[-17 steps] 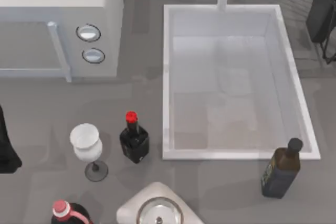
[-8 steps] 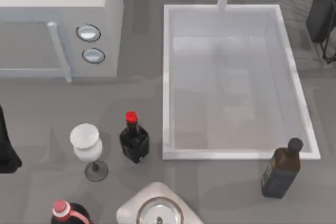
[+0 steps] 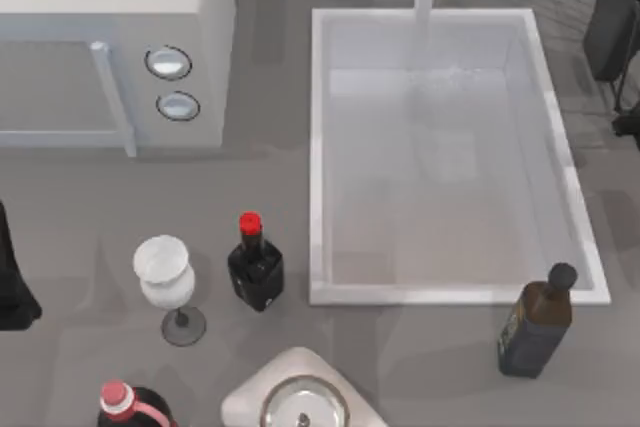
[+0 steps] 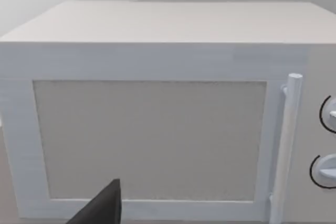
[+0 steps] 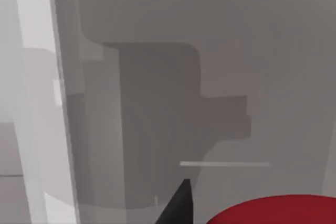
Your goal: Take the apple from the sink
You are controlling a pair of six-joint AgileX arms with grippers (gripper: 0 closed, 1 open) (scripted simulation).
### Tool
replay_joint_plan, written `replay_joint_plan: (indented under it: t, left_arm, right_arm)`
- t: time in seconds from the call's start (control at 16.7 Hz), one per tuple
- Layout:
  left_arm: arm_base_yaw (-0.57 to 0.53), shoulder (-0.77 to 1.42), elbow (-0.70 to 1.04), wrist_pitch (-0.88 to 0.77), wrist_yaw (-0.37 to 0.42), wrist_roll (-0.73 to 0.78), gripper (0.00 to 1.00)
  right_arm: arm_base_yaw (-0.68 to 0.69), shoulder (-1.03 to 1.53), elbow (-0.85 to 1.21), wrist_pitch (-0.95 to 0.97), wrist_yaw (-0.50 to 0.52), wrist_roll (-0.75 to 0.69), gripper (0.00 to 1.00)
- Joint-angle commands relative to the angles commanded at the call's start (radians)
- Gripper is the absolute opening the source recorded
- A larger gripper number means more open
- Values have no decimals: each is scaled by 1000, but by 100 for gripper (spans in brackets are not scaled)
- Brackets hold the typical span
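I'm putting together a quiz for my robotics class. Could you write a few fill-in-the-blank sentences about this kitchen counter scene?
1. The apple, seen in the right wrist view, is coloured ___.
2. The microwave has ___ round knobs.
3. The wine glass stands to the ___ of the red-capped bottle.
4. In the top view, the brown bottle stands near the lower ___ corner of the sink.

Missing words: red; two; left; right.

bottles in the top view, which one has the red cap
The small dark bottle standing between the wine glass and the sink. The brown bottle by the sink's near right corner has a dark cap, and the bottom-edge one a pink cap.
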Motion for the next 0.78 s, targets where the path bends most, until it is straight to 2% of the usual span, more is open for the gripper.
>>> replay_joint_plan:
  t: [0.18,0.78]
  left_arm:
    - [0,0,0,0,0,0,100]
    - [0,0,0,0,0,0,100]
  right_arm:
    - [0,0,0,0,0,0,0]
    - [0,0,0,0,0,0,75]
